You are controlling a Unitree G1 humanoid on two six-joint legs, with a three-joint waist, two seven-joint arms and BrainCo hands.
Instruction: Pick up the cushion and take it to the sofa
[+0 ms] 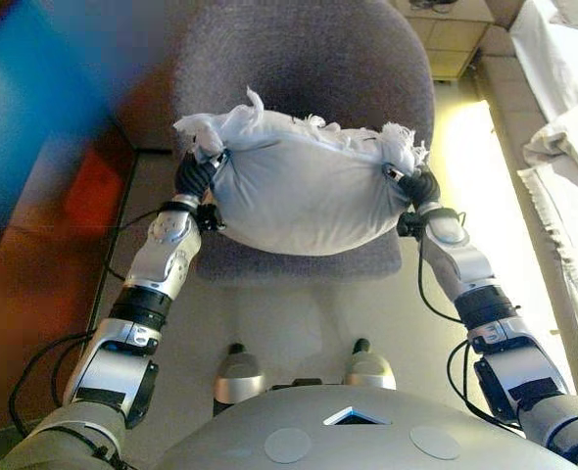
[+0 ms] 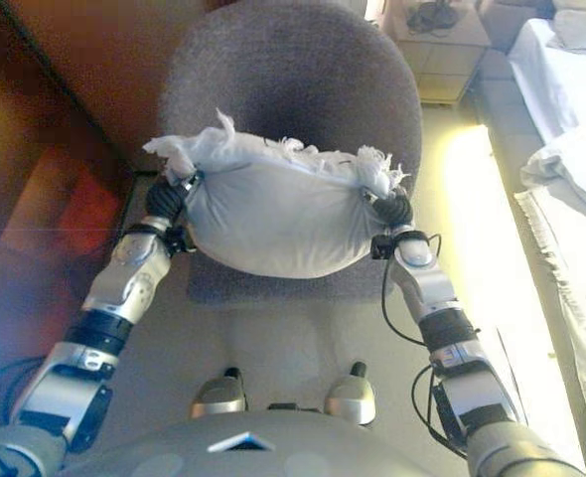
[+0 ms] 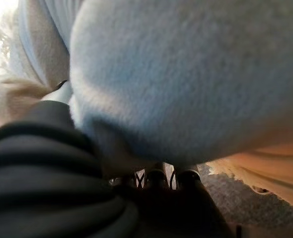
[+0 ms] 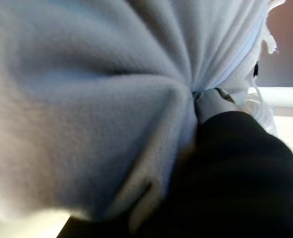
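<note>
A white cushion with frayed fringe along its top edge hangs between my two hands, just above the seat of a grey round-backed armchair. My left hand grips the cushion's left end, with fingers pinching its cloth. My right hand grips the right end, where the cloth bunches into its grasp. Both wrist views are filled with the cushion's fabric. The cushion also shows in the right eye view.
The armchair's seat lies right under the cushion. A bed with white linen runs along the right. A tiled bedside stand is at the back right. Brown wooden furniture stands on the left.
</note>
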